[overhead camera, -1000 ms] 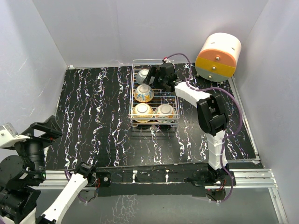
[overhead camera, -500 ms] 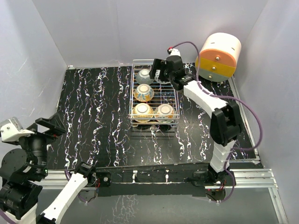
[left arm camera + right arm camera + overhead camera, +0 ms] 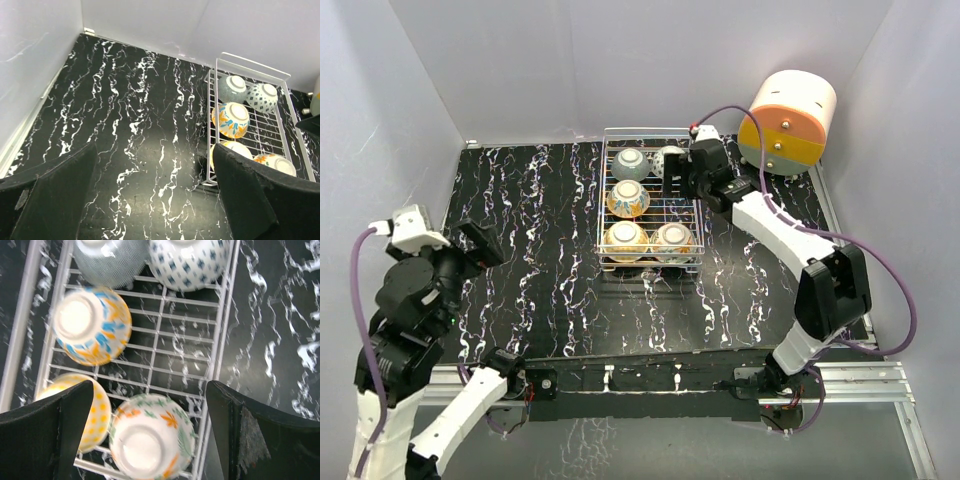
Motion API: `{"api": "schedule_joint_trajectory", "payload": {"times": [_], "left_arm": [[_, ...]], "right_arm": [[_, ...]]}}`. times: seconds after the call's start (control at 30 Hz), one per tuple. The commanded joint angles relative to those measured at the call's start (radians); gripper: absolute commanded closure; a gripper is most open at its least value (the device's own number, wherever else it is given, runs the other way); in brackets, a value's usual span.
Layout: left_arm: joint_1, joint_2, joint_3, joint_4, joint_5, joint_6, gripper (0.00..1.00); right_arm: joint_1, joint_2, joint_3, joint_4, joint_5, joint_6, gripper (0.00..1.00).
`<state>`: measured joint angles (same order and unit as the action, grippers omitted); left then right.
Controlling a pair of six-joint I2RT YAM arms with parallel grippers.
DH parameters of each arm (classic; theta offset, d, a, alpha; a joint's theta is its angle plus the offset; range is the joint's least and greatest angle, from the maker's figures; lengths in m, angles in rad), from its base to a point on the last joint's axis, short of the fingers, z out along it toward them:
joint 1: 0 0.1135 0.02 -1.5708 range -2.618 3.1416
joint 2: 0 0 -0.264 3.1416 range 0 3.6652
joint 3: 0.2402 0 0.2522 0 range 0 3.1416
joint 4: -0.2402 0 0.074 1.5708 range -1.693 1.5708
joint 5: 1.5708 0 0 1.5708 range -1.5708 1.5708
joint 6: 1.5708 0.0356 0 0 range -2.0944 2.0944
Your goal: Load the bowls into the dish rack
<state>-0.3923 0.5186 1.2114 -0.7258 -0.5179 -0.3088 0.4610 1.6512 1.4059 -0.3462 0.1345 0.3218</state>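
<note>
From above, five bowls [image 3: 628, 199] sit upside down in the dish rack [image 3: 672, 205] at the counter's [image 3: 540, 230] far middle. Left wrist: the left hand [image 3: 155, 150] is spread, holding nothing, left of the rack. Right wrist: the right hand [image 3: 150, 385] is spread, empty, above the bowls.

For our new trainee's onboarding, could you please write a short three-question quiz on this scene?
1. How many bowls sit in the rack?
2. True or false: the bowls lie rim up.
3. The right fingers are: A) shut on a bowl; B) open, holding nothing; C) out of view.
Key: 1. Five. 2. False, all are base up. 3. B.
</note>
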Motion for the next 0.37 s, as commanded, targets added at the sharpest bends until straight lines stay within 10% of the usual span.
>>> {"api": "schedule_joint_trajectory", "payload": {"times": [0.0, 0.33], "left_arm": [[-0.005, 0.046, -0.040, 0.080, 0.078, -0.012, 0.03], [-0.005, 0.090, -0.108, 0.167, 0.147, -0.042, 0.03]], "right_arm": [[0.002, -0.147, -0.056, -0.005, 0.070, -0.052, 0.01], [0.001, -0.275, -0.115, -0.025, 0.149, -0.085, 0.01]]}}
